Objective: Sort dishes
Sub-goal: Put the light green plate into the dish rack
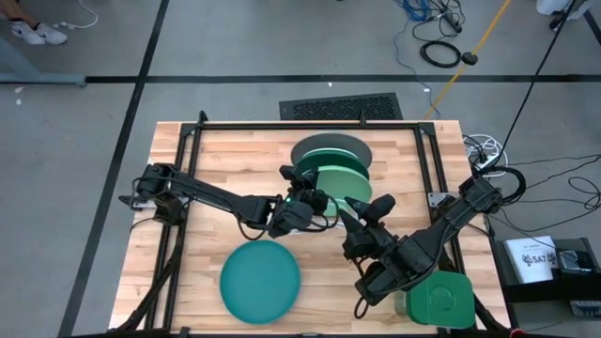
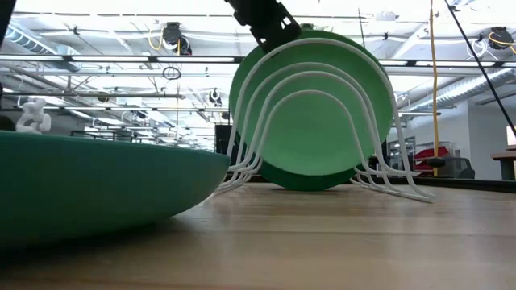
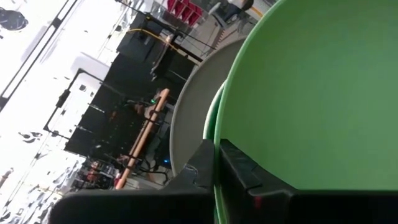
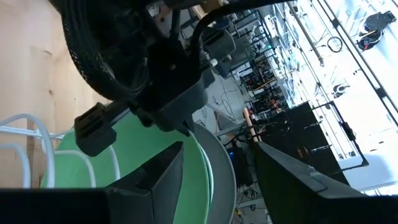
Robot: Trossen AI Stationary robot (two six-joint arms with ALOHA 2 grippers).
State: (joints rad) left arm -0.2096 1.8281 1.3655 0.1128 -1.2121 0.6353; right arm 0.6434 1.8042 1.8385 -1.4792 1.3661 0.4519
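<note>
A white wire rack (image 2: 387,173) stands at the table's far middle. Three plates stand on edge in it: a grey plate (image 1: 327,143) farthest back, a dark green plate (image 1: 336,158), and a light green plate (image 1: 338,180) nearest. A teal plate (image 1: 260,280) lies flat on the table at the near left. My left gripper (image 1: 317,199) is shut on the light green plate's rim. My right gripper (image 1: 362,208) is open and empty, just right of the left gripper and near the rack. My left gripper pinches the light green plate's rim (image 3: 219,163) between its two fingers, one finger on each face. It comes at the upper part of the rim (image 2: 274,40) from the left, nearly level. The plate stands upright, its lower edge between the rack's wires.
A green square lidded container (image 1: 437,302) sits at the near right corner. A black frame (image 1: 188,131) runs around the tabletop. The wood between the teal plate and the rack is bare.
</note>
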